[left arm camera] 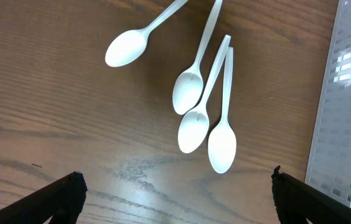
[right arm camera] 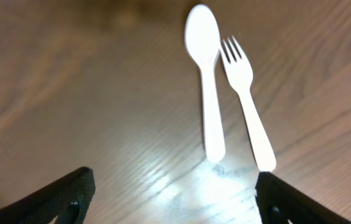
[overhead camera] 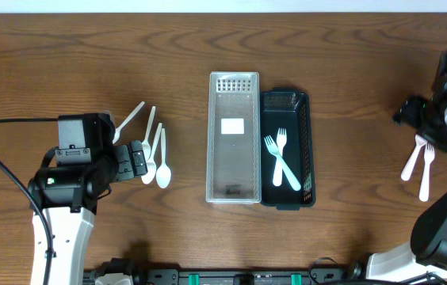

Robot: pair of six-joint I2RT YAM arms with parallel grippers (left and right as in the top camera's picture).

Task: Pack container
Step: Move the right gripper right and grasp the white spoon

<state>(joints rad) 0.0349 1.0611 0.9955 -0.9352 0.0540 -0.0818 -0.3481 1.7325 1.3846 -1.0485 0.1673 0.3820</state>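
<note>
A clear tray (overhead camera: 234,83) and a black tray (overhead camera: 287,101) stand side by side mid-table. Two white forks (overhead camera: 281,159) lie crossed in the black tray. Several white spoons (overhead camera: 152,148) lie left of the trays; they also show in the left wrist view (left arm camera: 201,99). My left gripper (overhead camera: 138,160) is open and empty beside the spoons, its fingers (left arm camera: 175,193) spread wide. A white spoon (right arm camera: 204,74) and a white fork (right arm camera: 248,102) lie at the far right (overhead camera: 418,162). My right gripper (right arm camera: 174,196) is open and empty just short of their handles.
The clear tray's edge (left arm camera: 350,118) shows at the right of the left wrist view. A white label (overhead camera: 232,125) lies in the clear tray. A black cable (overhead camera: 1,166) loops at the left. The table's far edge (overhead camera: 223,9) runs along the top.
</note>
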